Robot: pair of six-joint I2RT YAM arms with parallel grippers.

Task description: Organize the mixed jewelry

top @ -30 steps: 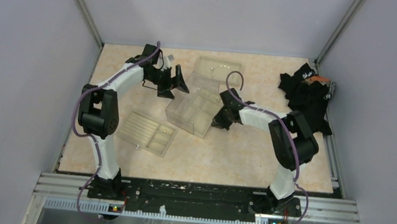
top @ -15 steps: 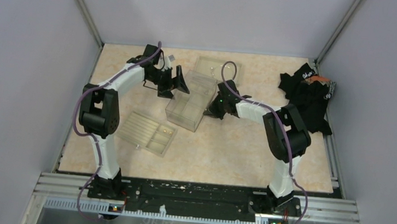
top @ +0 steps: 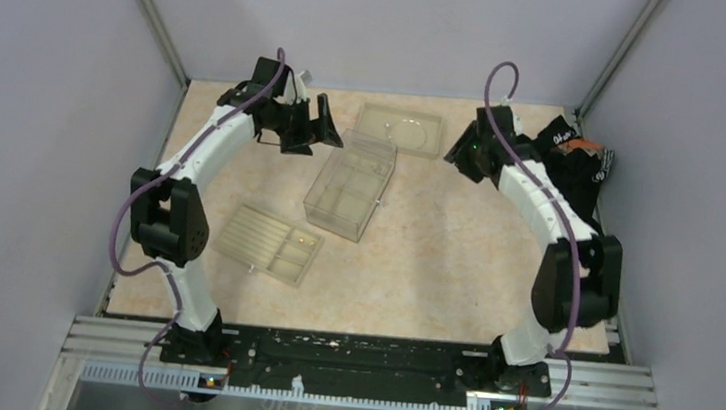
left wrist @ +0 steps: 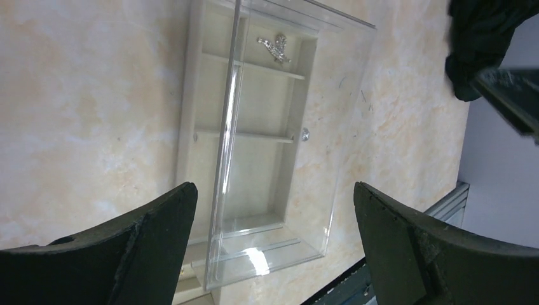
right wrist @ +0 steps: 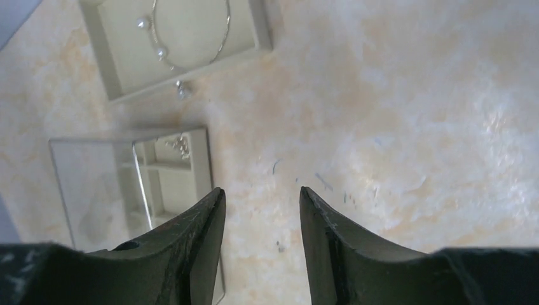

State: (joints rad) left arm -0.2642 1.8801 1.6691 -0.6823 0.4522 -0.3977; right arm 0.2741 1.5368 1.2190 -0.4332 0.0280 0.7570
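Nearest, a flat beige slotted plastic tray point(top: 270, 243) lies apart from both arms. Beyond, the left gripper point(left wrist: 273, 254) hovers, fingers spread wide and empty, over a clear-lidded compartment box point(left wrist: 267, 140) holding a sparkly silver piece point(left wrist: 274, 47). Farther, the right gripper point(right wrist: 260, 248), fingers parted on nothing, faces a shallow beige tray point(right wrist: 260, 28) where the thin silvery pearl-strung loop point(right wrist: 160, 53) rests. One clear knob sticks out from that tray's edge.

The table point(top: 453, 274) is peach-beige with pale, cloudy marbling. The far tray point(top: 430, 149) and near tray point(top: 268, 244) are cream. The lidded box point(top: 349, 186) shows cream dividers under a clear, glassy lid. The wire loop point(right wrist: 219, 49) is silvery, with white pearly beads point(right wrist: 160, 52). The small piece point(left wrist: 274, 46) is sparkling silver. The cloth heap point(top: 567, 180) is black with an orange patch and white lettering. The left arm point(top: 206, 145) and right arm point(top: 541, 197) are white with black joints and purple cables point(top: 120, 232). The left hand point(left wrist: 273, 190) and right hand point(right wrist: 262, 190) are black.
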